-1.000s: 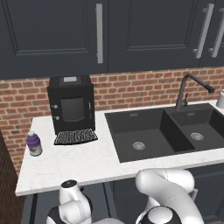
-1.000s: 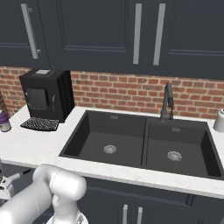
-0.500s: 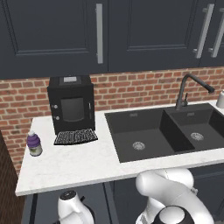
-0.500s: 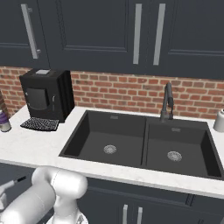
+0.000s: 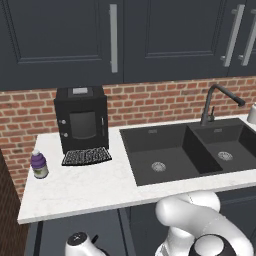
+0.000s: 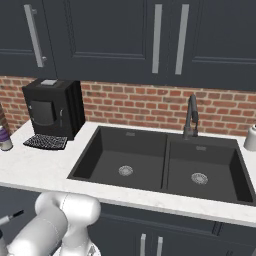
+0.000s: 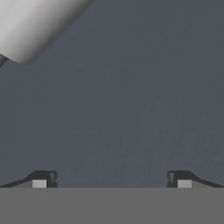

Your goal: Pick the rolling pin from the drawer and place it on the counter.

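In the hand view, one end of the rolling pin [image 7: 35, 24], a white-grey cylinder with a dark handle stub at the frame's left edge, lies in the upper left corner on the drawer's flat dark blue-grey floor [image 7: 131, 109]. My gripper [image 7: 111, 179] is open, its fingertips [image 7: 43, 178] wide apart with only bare floor between them, and the pin lies off to the upper left of them. In the right base view, a thin grey shaft with a black tip [image 6: 11, 218] pokes out below the counter [image 6: 30, 165] at the far left. It looks like one of my gripper's fingers.
On the white counter [image 5: 85, 185] stand a black coffee machine [image 5: 81, 117] with a grille tray and a small purple-labelled bottle [image 5: 39, 165] at the left end. The black double sink [image 5: 190, 150] and tap [image 5: 215, 102] lie to the right. My white arm [image 5: 200, 225] bends below the counter's front edge.
My wrist has sunk lower below the counter's front edge in the left base view. The gripper has stayed open.
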